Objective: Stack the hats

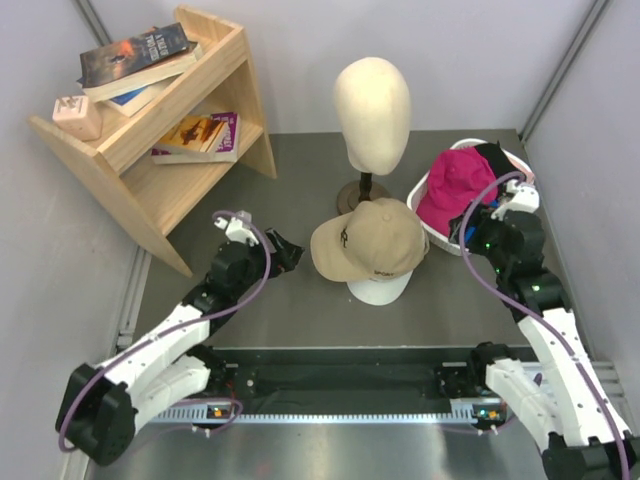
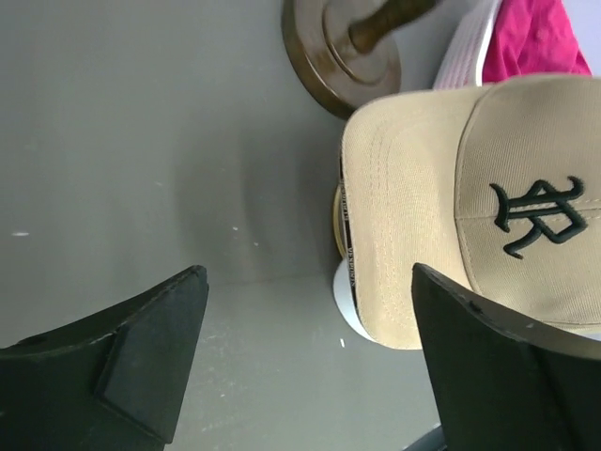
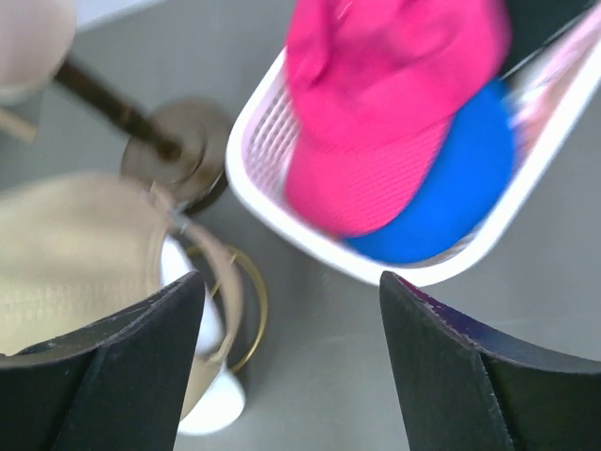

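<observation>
A tan cloth cap with black stitched letters [image 1: 372, 245] sits on top of a white cap [image 1: 380, 290] in the middle of the grey table [image 1: 300, 300]. That is the stack so far.

More hats lie in the white slatted plastic basket [image 3: 268, 141] at the far right. A bright pink cap [image 3: 376, 113] is on top there, with a blue cap [image 3: 451, 188] under it.

I think the pink cap is the next one to fetch. The right gripper [image 3: 291, 282] is much nearer to it. Its jaws are wide and hold nothing. The pink cap lies just ahead of it, over the basket's near rim and a little to the right. The cap's long side runs toward the gripper, but the picture is blurry.

The left gripper [image 2: 308, 272] is also wide and holds nothing. It is beside the tan cap, on the side away from the basket.
</observation>
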Controlling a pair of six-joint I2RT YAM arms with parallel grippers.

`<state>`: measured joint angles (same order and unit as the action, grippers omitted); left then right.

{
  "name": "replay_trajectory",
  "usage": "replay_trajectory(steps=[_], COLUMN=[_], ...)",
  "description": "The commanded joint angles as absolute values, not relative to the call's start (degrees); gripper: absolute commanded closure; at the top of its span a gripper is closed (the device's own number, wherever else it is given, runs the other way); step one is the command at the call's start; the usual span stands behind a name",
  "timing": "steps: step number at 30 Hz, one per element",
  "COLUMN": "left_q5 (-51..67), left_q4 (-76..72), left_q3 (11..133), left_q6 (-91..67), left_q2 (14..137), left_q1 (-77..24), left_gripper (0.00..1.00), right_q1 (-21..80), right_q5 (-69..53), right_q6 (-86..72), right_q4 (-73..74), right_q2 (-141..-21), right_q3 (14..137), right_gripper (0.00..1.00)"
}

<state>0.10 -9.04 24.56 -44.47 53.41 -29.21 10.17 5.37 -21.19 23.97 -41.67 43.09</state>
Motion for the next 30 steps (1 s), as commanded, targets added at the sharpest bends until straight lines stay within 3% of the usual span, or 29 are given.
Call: replay_trajectory(steps=[1,9,16,26,30], left_q5=[-6.6,-9.6,-10.5,-10.9,-11.7], left_q4=[-2.2,4.7,6.2,6.4,7.2], left_q3=[26.6,29.9,30.9,32.1,32.4], left_q6=[-41.4,-37.2,-34.2,-32.1,-31.2], left_q2=[47.4,43.2,42.7,43.0,42.9], left_q1=[-29.0,-29.0,-29.0,-29.0,-29.0], left_gripper=[0.03,0.01,0.01,0.01,0.01], right_q1=[7.3,5.2,5.1,5.0,4.7], right_q5=[13.6,17.3,19.1,23.3,23.3], right_q6=[-17.9,-16.0,-11.7,-10.0,-11.6], right_q4=[26.5,17.0,10.0,10.6,11.6], right_q2=[-42.5,-56.1,-77.0,-98.2,-102.4], right_q3=[49.7,57.5,66.8,80.1,82.3], right_gripper=[0.25,0.25,0.24,0.26,0.31])
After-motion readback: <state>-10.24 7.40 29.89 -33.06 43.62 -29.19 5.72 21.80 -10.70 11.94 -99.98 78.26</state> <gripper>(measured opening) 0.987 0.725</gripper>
